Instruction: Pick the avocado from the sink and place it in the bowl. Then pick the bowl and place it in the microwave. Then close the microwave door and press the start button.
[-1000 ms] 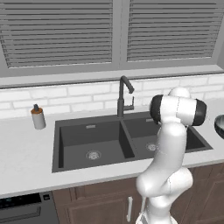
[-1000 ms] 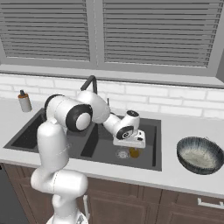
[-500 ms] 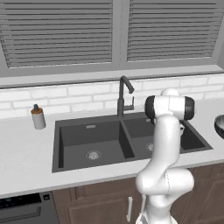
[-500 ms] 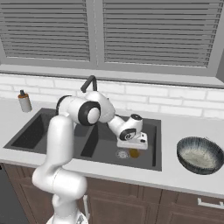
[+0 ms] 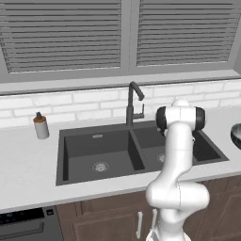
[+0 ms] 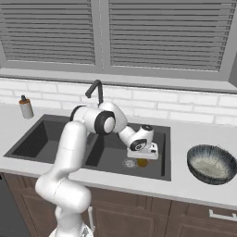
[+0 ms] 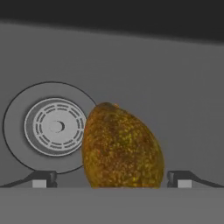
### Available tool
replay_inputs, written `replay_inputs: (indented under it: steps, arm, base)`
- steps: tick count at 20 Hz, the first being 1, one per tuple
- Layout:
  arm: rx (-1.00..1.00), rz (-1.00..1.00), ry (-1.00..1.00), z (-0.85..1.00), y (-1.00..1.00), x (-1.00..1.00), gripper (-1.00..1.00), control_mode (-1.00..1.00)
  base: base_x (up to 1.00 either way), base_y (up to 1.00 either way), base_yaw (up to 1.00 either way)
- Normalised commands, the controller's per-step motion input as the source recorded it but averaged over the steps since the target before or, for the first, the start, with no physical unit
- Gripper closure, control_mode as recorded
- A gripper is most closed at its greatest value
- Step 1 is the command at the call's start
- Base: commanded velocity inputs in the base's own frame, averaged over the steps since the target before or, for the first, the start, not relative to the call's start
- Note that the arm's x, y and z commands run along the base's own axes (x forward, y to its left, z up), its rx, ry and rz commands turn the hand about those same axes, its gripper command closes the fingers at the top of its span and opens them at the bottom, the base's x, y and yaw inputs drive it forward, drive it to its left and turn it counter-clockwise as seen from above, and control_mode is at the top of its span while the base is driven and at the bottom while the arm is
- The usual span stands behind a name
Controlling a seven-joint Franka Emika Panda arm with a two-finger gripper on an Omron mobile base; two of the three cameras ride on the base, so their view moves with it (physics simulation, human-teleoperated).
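Avocado [image 7: 121,148], mottled golden-brown and olive, lies on the floor of the right basin of the sink [image 6: 55,139], just beside that basin's round steel drain [image 7: 55,127] and partly overlapping the drain's rim in the hand view. The gripper [image 7: 111,179] hangs low over the fruit with its jaws spread wide apart; one dark fingertip [image 7: 41,180] stands on the drain side of the avocado and the other on the far side, and neither touches it. In the right base view the hand [image 6: 143,148] sits directly above the avocado [image 6: 142,162], which shows as a small brownish lump next to the drain [image 6: 129,162], near the front wall of the right basin. The white arm [image 6: 88,134] reaches from in front of the sink across the divider between the two basins. The bowl [image 6: 211,164], grey and ribbed outside with a pale mottled inside, stands on the counter [image 6: 180,185] to the right of the sink, well apart from the avocado. Behind the basins, at the divider, rises the tall dark curved faucet [image 5: 132,104]. Left of the sink, near the white brick backsplash [image 5: 70,103], stands a small soap bottle [image 5: 41,126]. Beyond the backsplash, above the sink, a sill carries two windows with closed grey slatted blinds [image 5: 61,35].
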Motion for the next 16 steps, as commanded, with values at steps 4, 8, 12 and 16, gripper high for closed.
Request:
replay_inputs:
  steps: [4,8,12,16]
  arm:
    - [0.00,0.00,0.00,-0.25,0.00,0.26,-1.00,-1.00]
    - [0.00,0.00,0.01,-0.35,0.01,0.05,-1.00,-1.00]
    - [0.00,0.00,0.02,-0.44,0.07,0.00,1.00,-1.00]
    - [0.00,0.00,-0.02,0.36,0.03,-0.57,1.00,-1.00]
  base:
    - [0.00,0.00,0.00]
    - [0.00,0.00,0.00]
    - [0.00,0.00,0.00]
    - [0.00,0.00,0.00]
